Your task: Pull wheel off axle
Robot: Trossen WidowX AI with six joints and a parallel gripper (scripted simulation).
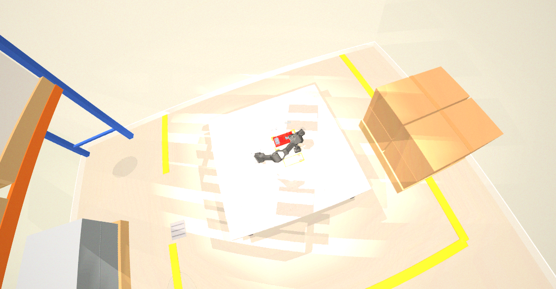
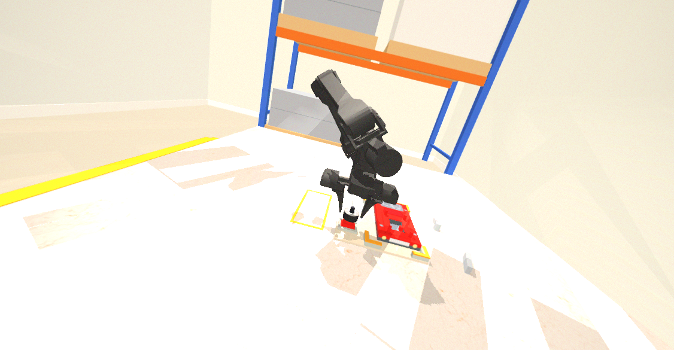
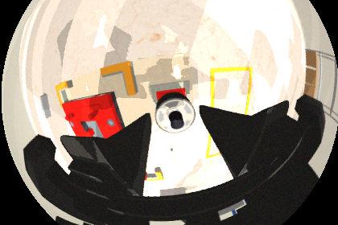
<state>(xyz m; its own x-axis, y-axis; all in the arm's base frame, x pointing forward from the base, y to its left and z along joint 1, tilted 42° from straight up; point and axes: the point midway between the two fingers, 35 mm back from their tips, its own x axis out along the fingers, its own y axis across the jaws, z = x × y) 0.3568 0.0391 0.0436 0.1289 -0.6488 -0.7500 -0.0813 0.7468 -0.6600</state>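
The wheel (image 3: 173,115) sits on the upright axle on its red base (image 2: 348,223), between the yellow-outlined marked area (image 2: 311,209) and the red car body (image 2: 395,224) on the worktop (image 2: 188,262). The claw (image 3: 173,128) straddles the wheel, fingers apart and gripping nothing.
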